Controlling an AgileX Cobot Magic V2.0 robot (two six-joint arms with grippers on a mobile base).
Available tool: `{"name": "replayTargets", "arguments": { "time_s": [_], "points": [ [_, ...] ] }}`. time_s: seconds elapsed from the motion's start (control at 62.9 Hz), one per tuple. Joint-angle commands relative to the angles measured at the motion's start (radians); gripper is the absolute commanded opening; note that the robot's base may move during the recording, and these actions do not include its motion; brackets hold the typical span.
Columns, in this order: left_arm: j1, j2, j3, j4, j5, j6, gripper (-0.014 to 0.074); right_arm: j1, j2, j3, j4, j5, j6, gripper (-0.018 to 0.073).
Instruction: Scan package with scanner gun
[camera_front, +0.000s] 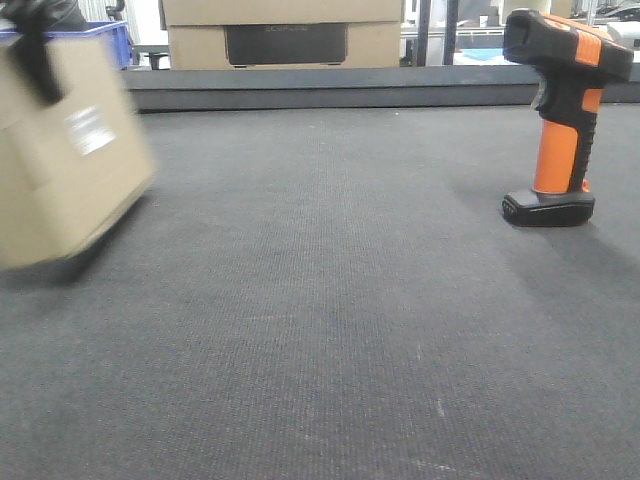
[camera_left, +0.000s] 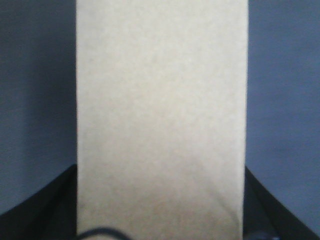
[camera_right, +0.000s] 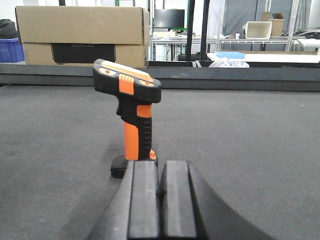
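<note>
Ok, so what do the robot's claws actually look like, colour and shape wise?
Both are matte black. The right claw has two flat, blocky fingers on a smooth rounded body. Of the left claw, only two black angled fingers show, either side of the package, plus a thin dark curve, maybe a cable. No markings visible.

The dark grey mat bears the scanner gun, standing upright.

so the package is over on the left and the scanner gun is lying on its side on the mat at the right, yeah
Not quite. The scanner gun is not lying on its side: it stands upright on its flat black base on the mat at the right, as the exterior front-facing view shows. The package is over on the left, as you say.
</note>
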Motion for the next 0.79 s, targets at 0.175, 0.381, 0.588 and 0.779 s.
{"name": "replayTargets", "arguments": {
  "time_s": [0.175,0.381,0.588,0.779],
  "points": [
    [-0.168,0.013,-0.014,-0.173,-0.223,-0.121,-0.0111,0.001,-0.004,0.0,-0.006,-0.019,0.005,-0.0168],
    [-0.236,0.067,-0.011,-0.229,-0.254,-0.131,-0.0111,0.001,-0.004,0.0,-0.006,-0.019,0.005,-0.0168],
    [-0.25,0.091,-0.01,-0.238,-0.271,-0.133,-0.0111,0.001,-0.004,0.0,-0.006,-0.031,0.005,-0.0168],
    [-0.25,0.092,-0.01,-0.233,-0.269,-0.133,-0.0111,0.001,-0.004,-0.03,0.001,-0.16,0.005,-0.0168]
  ]
}}
